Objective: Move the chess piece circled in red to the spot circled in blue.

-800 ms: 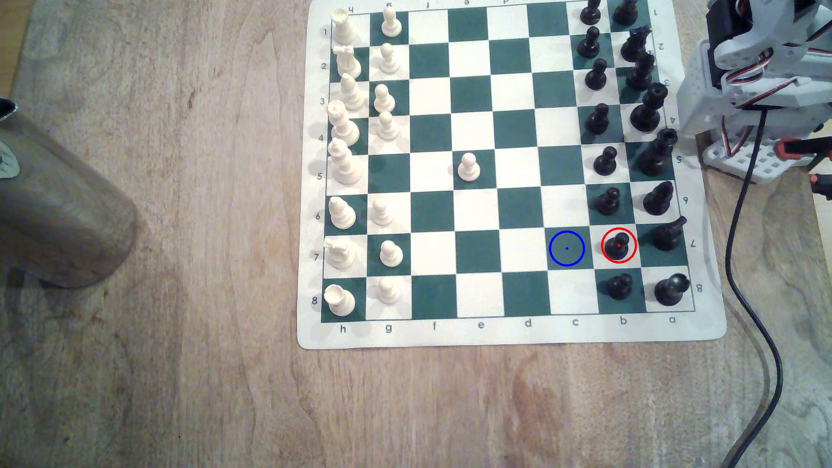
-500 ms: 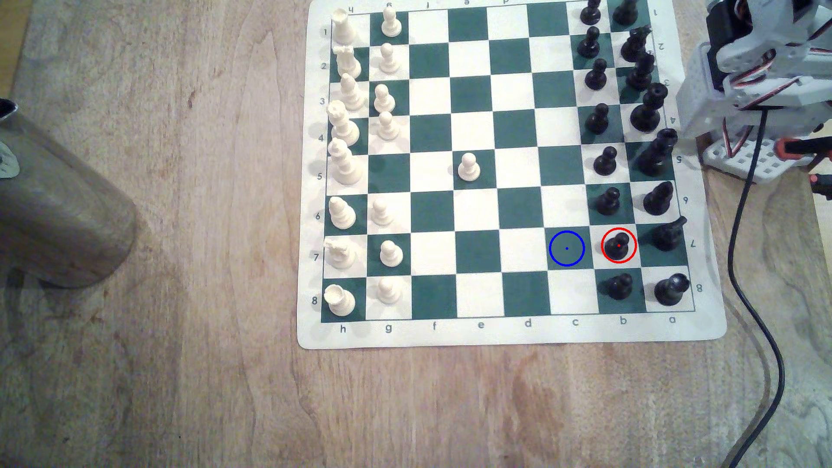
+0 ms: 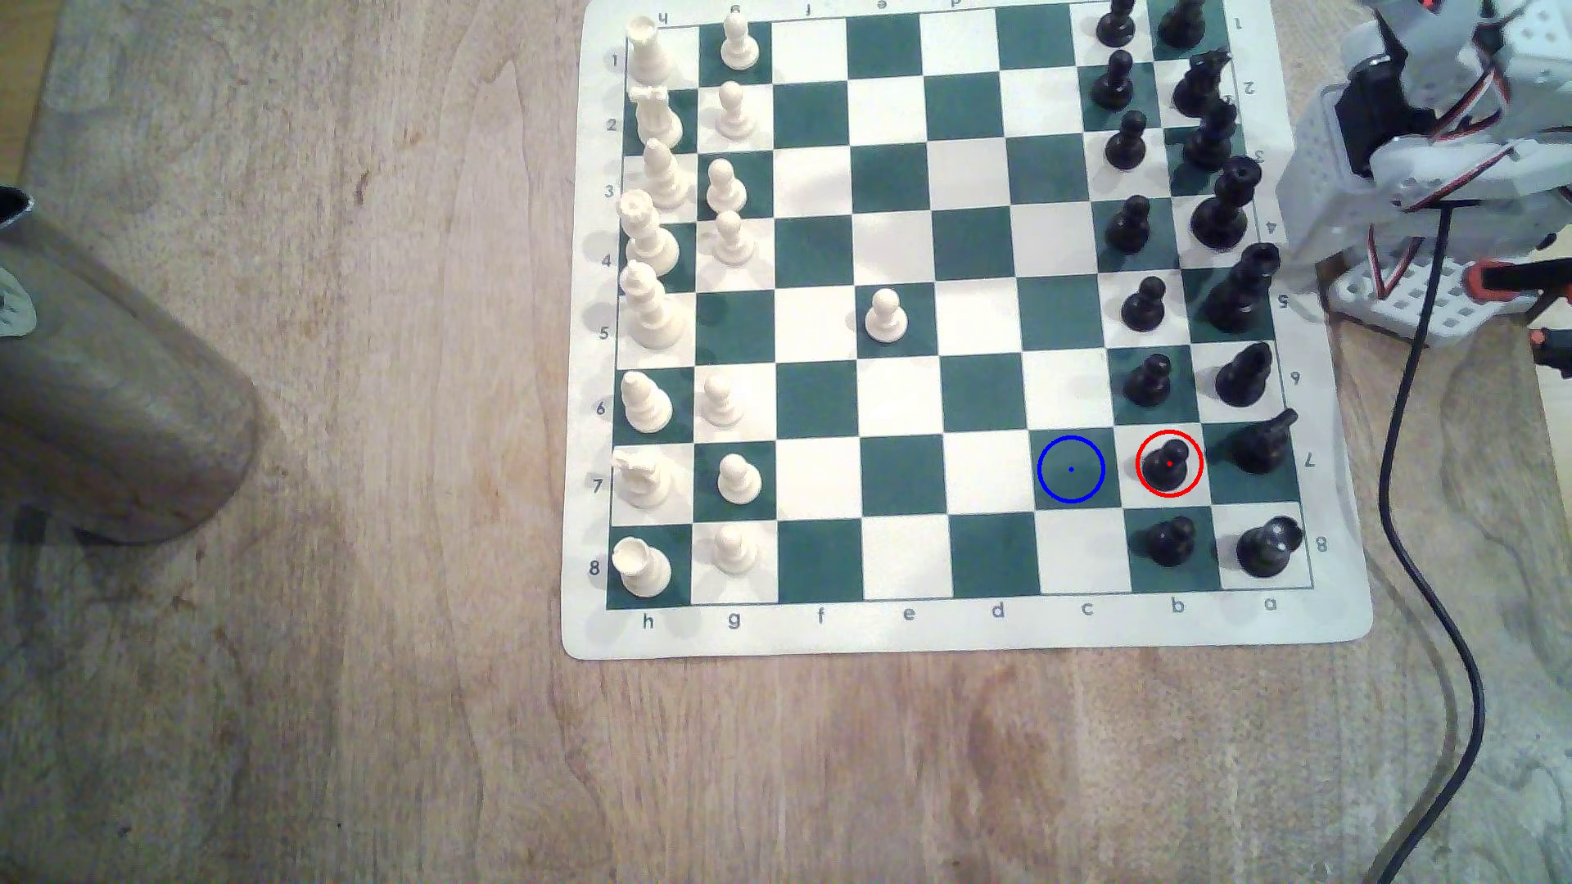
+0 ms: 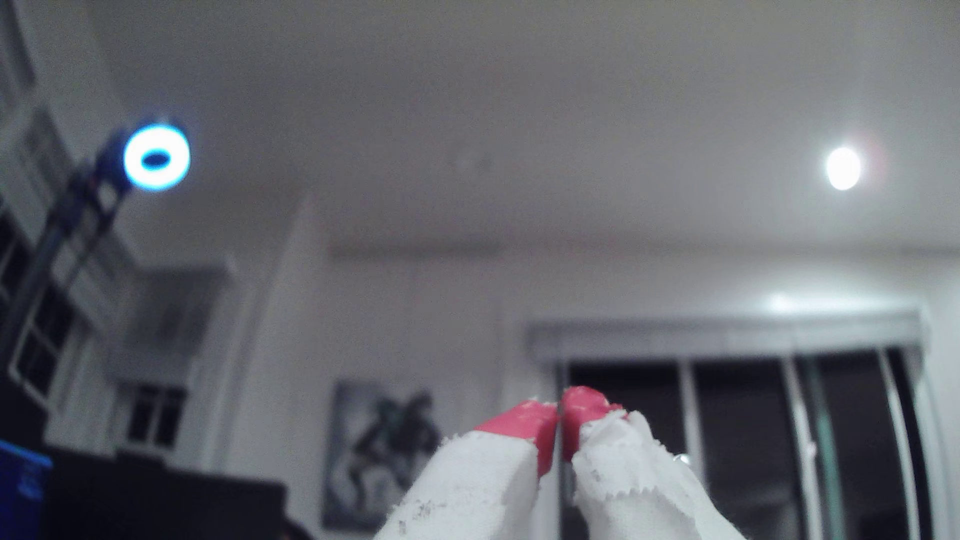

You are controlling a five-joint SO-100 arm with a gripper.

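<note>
My gripper points up at a ceiling, its red-tipped jaws pressed together on nothing. On the chessboard the red-ringed black pawn stands on a white square, just beside the blue-ringed green square on the exterior view's left. Black pawns flank it above and below, a black knight on its right. I count eight black pawns, eight white; one white pawn stands mid-board.

Black pawns: eight. White pawns: eight. Boards: one.
</note>
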